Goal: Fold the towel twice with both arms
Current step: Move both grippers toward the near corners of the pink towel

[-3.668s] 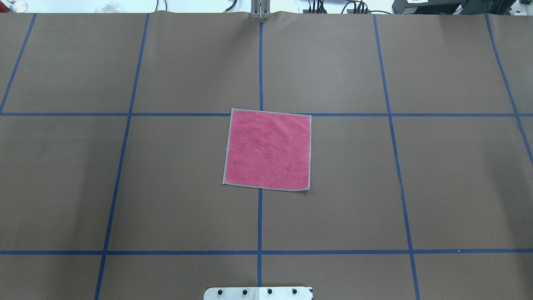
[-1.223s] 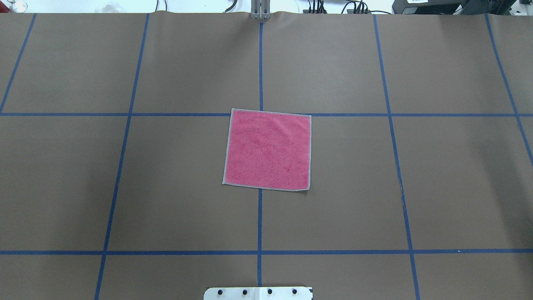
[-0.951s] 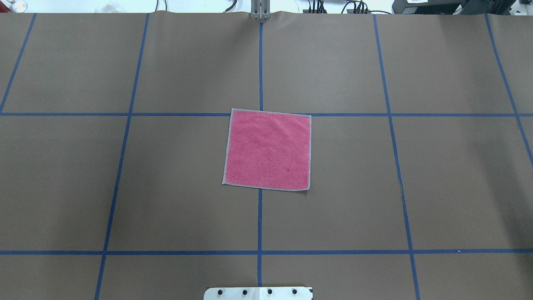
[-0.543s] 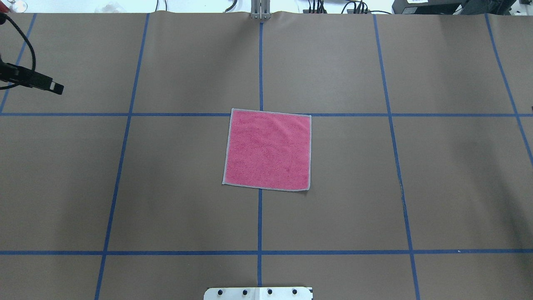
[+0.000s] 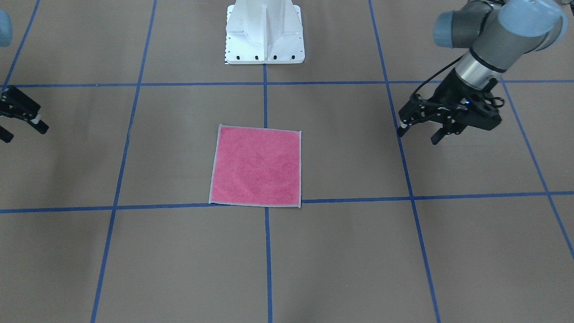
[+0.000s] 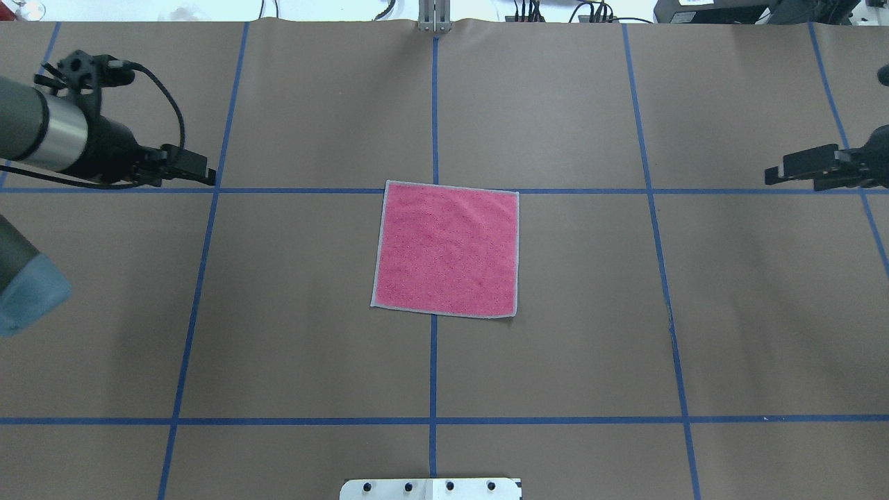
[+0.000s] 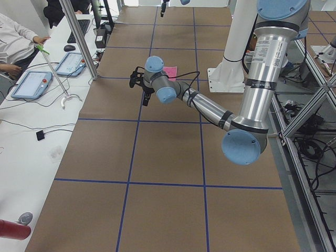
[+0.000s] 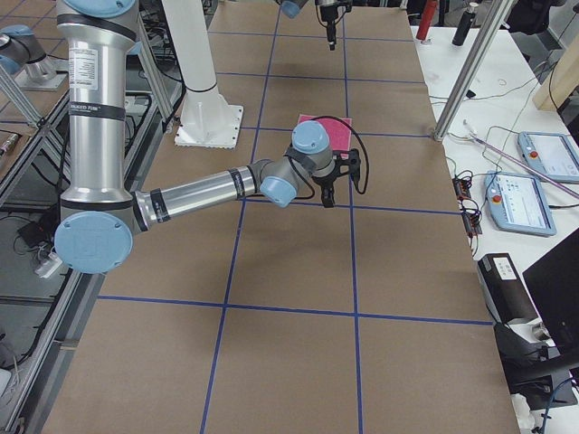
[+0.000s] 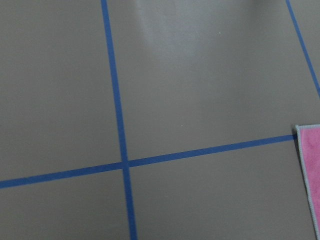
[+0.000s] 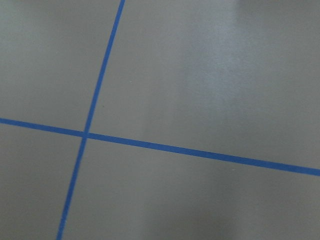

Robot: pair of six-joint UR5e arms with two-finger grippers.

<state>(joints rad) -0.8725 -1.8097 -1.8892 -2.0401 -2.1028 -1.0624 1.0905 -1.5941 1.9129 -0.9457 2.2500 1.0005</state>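
The towel (image 6: 446, 248) lies flat at the table's middle, pink face up, with light grey edging; it also shows in the front view (image 5: 256, 167), and its corner shows in the left wrist view (image 9: 312, 160). My left gripper (image 6: 205, 173) hovers open and empty, well to the towel's left, level with its far edge; in the front view (image 5: 419, 133) its fingers stand apart. My right gripper (image 6: 774, 172) is open and empty, far to the towel's right; it shows in the front view (image 5: 22, 129) too. Neither touches the towel.
The brown table cover carries a grid of blue tape lines (image 6: 434, 104). The white pedestal base (image 5: 264, 36) stands at the robot's side. A metal post (image 6: 434, 17) is at the far edge. An operators' desk with tablets (image 7: 31, 84) lies beyond it.
Both arms have come into the overhead view from the sides. The left gripper moved right, toward the towel; the right gripper appeared at the right edge. The towel has not moved.
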